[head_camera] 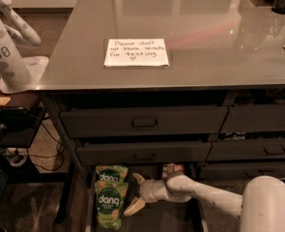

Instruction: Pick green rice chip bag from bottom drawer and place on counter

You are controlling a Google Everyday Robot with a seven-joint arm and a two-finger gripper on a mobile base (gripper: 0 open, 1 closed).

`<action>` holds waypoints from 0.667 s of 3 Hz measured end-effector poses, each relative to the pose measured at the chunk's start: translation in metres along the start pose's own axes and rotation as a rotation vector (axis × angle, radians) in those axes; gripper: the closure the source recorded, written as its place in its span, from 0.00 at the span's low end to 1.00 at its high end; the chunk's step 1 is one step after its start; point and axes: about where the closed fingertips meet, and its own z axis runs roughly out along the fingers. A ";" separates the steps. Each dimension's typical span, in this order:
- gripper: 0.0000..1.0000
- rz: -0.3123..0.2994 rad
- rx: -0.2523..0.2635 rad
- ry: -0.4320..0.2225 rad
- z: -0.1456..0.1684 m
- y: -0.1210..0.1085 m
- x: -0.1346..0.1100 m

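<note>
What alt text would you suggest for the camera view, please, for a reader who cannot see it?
A white robot arm reaches into the open bottom drawer, its gripper, jaws spread, beside the front green chip bag, with a second green bag behind it. A handwritten note lies on the glossy counter above.

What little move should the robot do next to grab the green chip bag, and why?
Probably nudge the white two-finger tool toward the nearer small green rice chip bag, then close. The tool hangs open inside the dark bottom drawer, beside that bag, its fingers apparently not around it yet. A second matching green bag lies just behind.
</note>
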 end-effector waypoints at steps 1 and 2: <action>0.00 0.003 -0.004 0.001 0.013 -0.011 0.007; 0.00 0.013 -0.026 -0.004 0.032 -0.020 0.013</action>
